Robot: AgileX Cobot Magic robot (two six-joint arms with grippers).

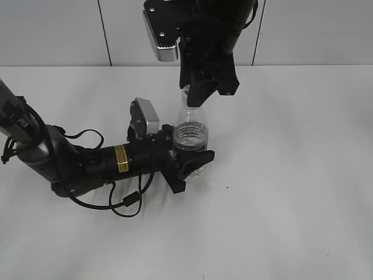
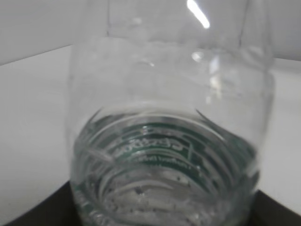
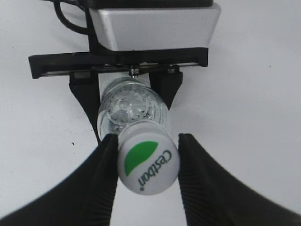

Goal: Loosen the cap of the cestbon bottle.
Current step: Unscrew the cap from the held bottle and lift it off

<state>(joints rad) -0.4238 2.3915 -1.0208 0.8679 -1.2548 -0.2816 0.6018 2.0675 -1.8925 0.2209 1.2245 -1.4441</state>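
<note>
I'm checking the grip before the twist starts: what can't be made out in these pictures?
- Exterior view: the cap is hidden behind the right gripper.
- Left wrist view: the left gripper's fingers are hidden by the cestbon bottle, which is blurred.
- Right wrist view: whether both pads touch the cap is unclear.

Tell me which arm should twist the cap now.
The right. Its gripper already straddles the cap from above, fingers on either side. The left gripper clamps the cestbon bottle low on its body, holding it steady.
</note>
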